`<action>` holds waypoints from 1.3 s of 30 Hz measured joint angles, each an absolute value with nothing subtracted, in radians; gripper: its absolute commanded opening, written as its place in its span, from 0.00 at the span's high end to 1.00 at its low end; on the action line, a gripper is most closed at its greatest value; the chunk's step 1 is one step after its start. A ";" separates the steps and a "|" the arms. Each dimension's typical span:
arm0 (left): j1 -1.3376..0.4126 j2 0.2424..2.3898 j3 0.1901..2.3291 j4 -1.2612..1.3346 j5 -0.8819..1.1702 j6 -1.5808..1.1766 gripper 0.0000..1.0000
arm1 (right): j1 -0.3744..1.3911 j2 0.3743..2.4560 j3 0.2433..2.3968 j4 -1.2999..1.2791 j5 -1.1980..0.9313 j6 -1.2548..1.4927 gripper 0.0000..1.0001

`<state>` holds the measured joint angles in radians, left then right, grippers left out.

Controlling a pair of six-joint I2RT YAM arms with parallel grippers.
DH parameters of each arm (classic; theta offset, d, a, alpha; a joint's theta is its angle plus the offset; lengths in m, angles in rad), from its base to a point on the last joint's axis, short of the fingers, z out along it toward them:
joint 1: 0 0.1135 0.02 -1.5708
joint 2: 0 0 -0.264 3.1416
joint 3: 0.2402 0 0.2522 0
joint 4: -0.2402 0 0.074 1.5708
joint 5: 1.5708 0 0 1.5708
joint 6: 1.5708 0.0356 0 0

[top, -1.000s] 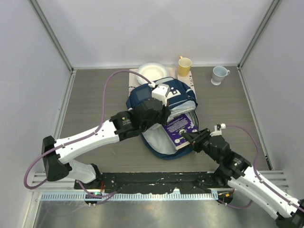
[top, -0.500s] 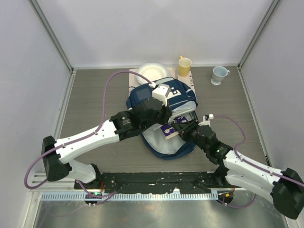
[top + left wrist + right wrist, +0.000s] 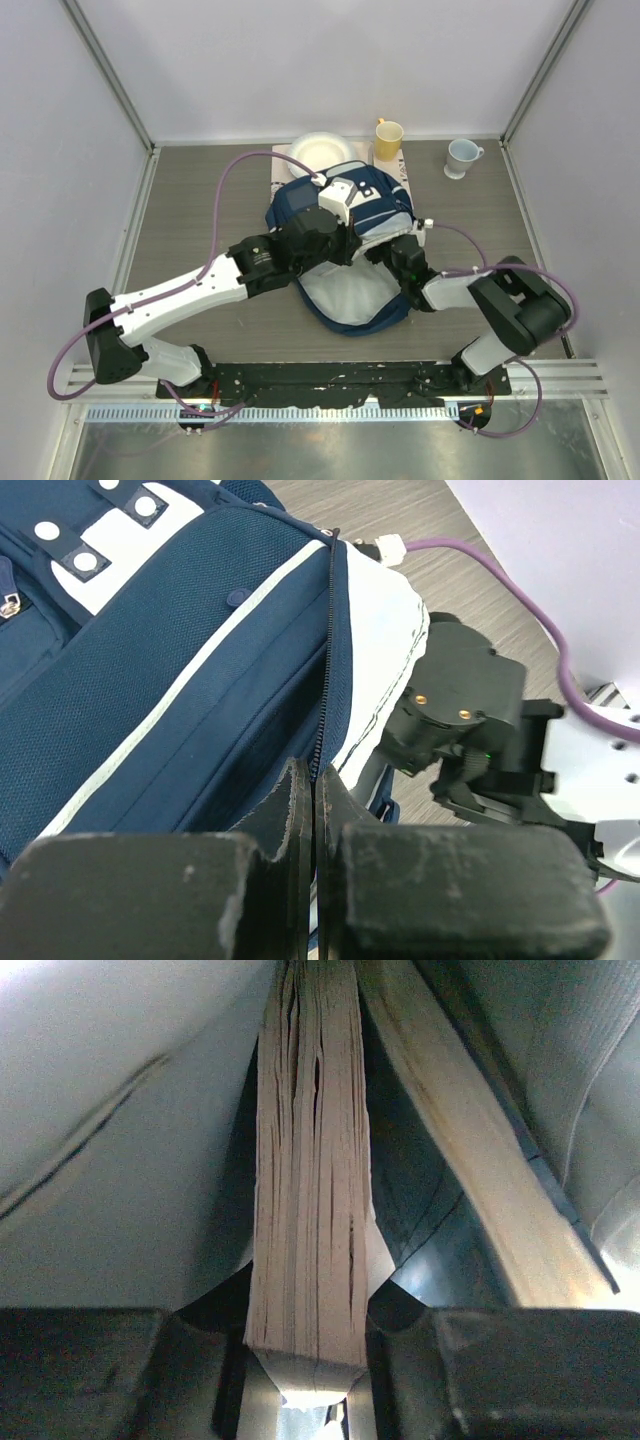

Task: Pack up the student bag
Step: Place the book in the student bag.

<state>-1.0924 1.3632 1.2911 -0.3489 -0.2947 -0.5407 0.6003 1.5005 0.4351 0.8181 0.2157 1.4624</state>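
Observation:
The student bag (image 3: 372, 203), navy with white stripes and pale grey lining (image 3: 345, 292), lies mid-table with its main opening facing me. My left gripper (image 3: 345, 243) is shut on the zipper edge of the bag's upper flap (image 3: 322, 680) and holds it up; its fingertips (image 3: 300, 790) are pressed together on the fabric. My right gripper (image 3: 392, 255) reaches under that flap into the bag and is shut on a thick book (image 3: 310, 1190), seen page-edge on, with lining all round. The book is hidden in the top view.
A white plate (image 3: 318, 150), a yellow cup (image 3: 388, 135) and a pale blue cup (image 3: 462, 155) stand behind the bag by the back wall. A pale flat edge (image 3: 470, 1170) lies inside the bag right of the book. The right arm's body (image 3: 470, 730) is close beside the flap.
My right gripper has moved forward and left with the purple-covered book, from the bag's mouth to inside under the flap; the book no longer shows from above. The left gripper has kept its hold.

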 measured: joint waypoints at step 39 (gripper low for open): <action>-1.084 1.348 1.237 -0.318 -0.268 -0.546 1.00 | 0.616 1.265 0.340 0.439 0.153 1.385 0.81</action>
